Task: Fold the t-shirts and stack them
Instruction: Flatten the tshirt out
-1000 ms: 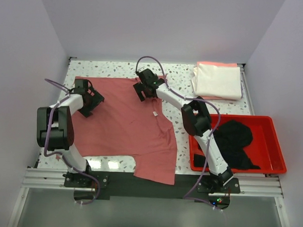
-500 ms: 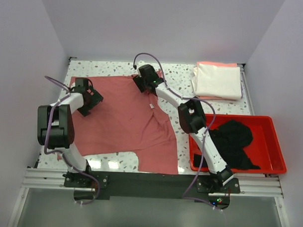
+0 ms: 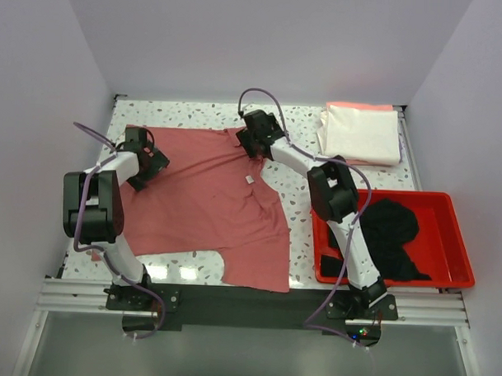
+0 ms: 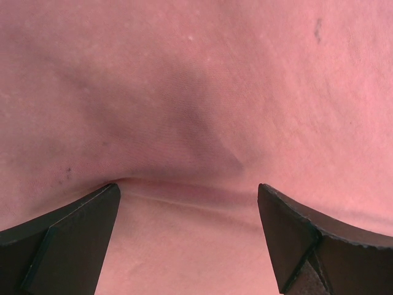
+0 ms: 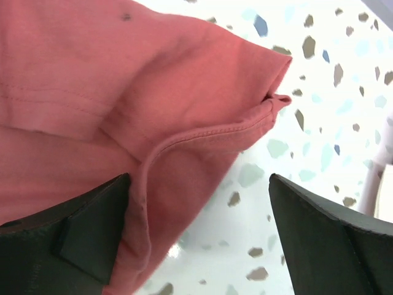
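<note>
Rose-red t-shirt [image 3: 201, 203]: spread open on the bench [image 3: 303, 120], covering the middle and the 9 o'clock side; a small white tag [image 3: 249, 179] shows near its right edge.
Left end effector [image 4: 187, 187]: at 10 o'clock, fingers wide apart just over the rose-red cloth, nothing between them but a shallow wrinkle.
Right end effector [image 5: 198, 184]: at 12 o'clock, fingers wide apart above a hemmed, folded-over corner of the same shirt, with bare speckled bench under its right finger; it grips nothing.
Cream-white t-shirt [image 3: 360, 136]: folded, at 1 o'clock, lying on the peach-pink t-shirt [image 3: 361, 106], whose far edge peeks out.
Black t-shirt [image 3: 388, 234]: crumpled inside the red tray [image 3: 413, 284] at 4 o'clock.
</note>
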`<move>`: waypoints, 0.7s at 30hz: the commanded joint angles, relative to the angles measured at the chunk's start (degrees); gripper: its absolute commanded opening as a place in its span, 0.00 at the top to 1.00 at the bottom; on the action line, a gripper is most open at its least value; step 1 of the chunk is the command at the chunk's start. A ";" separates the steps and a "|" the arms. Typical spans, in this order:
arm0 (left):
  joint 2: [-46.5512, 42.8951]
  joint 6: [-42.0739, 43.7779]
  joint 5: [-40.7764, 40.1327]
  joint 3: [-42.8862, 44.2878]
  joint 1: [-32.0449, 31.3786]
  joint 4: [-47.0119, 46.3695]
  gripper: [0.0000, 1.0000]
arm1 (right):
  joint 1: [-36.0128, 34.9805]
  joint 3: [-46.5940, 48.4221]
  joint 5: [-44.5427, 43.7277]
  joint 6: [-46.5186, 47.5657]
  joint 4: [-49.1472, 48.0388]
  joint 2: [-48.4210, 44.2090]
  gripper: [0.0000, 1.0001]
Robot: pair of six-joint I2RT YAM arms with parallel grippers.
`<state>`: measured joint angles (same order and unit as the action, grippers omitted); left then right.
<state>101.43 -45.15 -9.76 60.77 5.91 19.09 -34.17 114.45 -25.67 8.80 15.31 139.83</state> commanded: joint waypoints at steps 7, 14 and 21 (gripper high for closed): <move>1.76 2.25 -4.04 -0.39 0.50 3.85 0.00 | 4.46 -4.77 3.70 -2.55 6.66 -11.16 0.01; -0.70 2.96 -1.23 -2.15 0.33 1.83 0.00 | 3.94 -7.39 18.52 -6.24 8.96 -16.16 0.01; -1.67 3.22 0.27 -3.12 0.33 0.68 0.00 | -2.99 -11.80 14.52 -5.99 8.94 -17.58 0.01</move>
<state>100.38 -43.27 -10.61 59.22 5.93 18.39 -33.52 103.96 -10.79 3.29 23.42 124.07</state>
